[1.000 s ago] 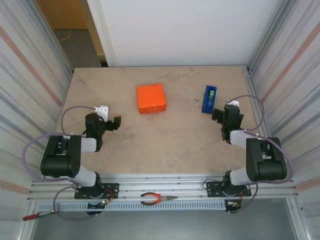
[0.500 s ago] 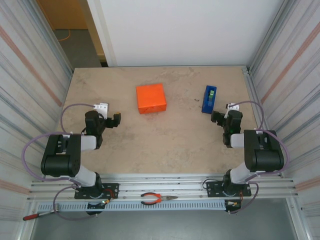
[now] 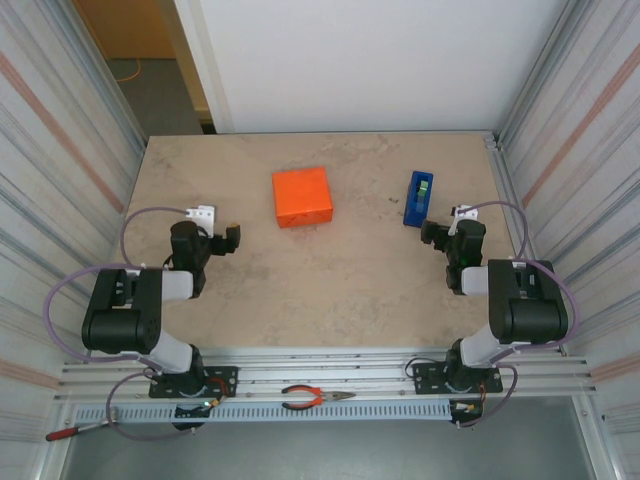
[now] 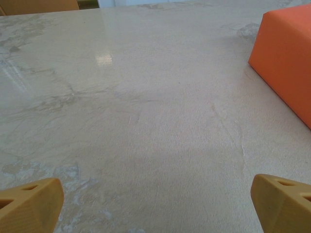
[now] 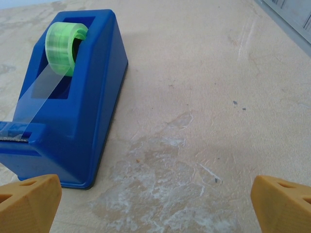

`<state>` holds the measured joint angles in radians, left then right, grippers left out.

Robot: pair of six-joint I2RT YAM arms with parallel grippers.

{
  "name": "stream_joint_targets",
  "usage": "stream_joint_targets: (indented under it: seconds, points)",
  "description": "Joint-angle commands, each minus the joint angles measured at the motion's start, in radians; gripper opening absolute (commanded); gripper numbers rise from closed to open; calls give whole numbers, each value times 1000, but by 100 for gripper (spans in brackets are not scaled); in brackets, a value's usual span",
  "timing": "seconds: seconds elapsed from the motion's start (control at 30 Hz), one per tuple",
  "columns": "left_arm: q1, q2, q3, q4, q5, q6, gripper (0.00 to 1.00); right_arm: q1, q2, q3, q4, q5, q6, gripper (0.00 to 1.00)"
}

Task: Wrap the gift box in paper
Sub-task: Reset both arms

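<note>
Far centre of table (image 3: 340, 280): gift box (image 3: 302, 196), flat, paper (image 4: 286, 63) as orange skin all over. Left gripper (image 3: 218, 228) wide, empty. Right gripper (image 3: 447, 222) wide, empty, just beside tape dispenser (image 5: 68, 97). Wrapping judged done; nothing evidently left.

Beige marbled table (image 3: 330, 270): orange gift box (image 3: 301, 196) far centre, blue tape dispenser (image 3: 418, 198) right, well apart.
</note>
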<state>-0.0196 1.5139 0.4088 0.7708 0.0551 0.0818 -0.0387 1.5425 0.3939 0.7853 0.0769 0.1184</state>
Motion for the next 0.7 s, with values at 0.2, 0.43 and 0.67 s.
stream_joint_targets:
  seconds: [0.2,0.43,0.67]
  points:
    - [-2,-3,5,13,-14,-5,99,7,-4,11,21,-6,-16,98]
    - [-2,-3,7,13,-14,-5,99,0,14,40,-18,-54,-27,98]
    - [-1,-3,7,13,-14,-5,99,-4,-3,17,7,-59,-25,98]
